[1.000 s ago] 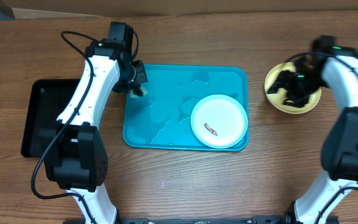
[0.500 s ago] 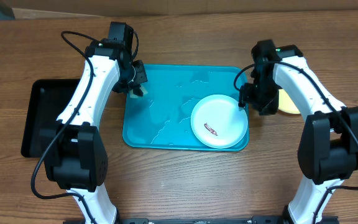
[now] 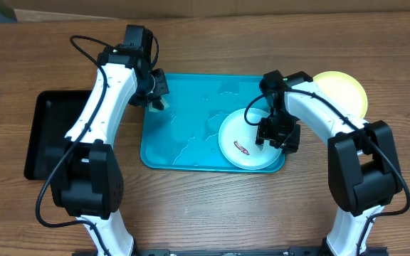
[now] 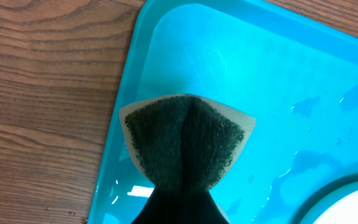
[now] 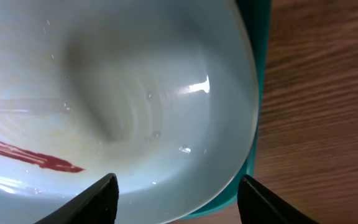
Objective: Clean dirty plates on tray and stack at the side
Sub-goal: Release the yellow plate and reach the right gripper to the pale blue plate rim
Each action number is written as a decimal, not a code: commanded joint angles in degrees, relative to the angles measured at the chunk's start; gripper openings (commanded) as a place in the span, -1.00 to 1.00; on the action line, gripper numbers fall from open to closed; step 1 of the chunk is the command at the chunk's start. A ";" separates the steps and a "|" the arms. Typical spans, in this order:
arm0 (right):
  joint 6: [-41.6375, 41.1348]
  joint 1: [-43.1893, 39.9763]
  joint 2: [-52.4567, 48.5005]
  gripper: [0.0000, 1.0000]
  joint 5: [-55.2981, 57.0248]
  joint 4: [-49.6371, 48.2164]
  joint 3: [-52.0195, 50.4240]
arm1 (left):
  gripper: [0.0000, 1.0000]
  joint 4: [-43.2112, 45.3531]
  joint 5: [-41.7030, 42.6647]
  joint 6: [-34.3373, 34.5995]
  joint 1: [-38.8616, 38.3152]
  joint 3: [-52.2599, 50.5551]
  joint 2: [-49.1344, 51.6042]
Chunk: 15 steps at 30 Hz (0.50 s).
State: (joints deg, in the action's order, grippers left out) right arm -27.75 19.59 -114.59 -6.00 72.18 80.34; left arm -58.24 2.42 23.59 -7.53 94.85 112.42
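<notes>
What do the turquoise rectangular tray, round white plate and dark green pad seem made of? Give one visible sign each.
Turquoise rectangular tray: likely plastic, glossy; rounded moulded rim. Round white plate: probably plastic, smooth; sharp highlights. Dark green pad: coarse abrasive fibre on tan backing, matte.

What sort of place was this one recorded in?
Probably a robotics lab bench staged as a dishwashing station, not a real kitchen: a bare wood-grain table, a wet turquoise tray holding a smeared white plate, a scouring sponge, and no sink in view.
</notes>
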 commanded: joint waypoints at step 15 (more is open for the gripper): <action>-2.27 0.46 1.55 0.20 -4.61 -6.23 -5.40 | -0.92 0.33 0.66 -0.94 -0.50 -0.22 -1.16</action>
State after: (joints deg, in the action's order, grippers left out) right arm -29.56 19.64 -114.59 -8.73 66.67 75.44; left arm -58.24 2.42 23.59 -7.53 94.85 112.42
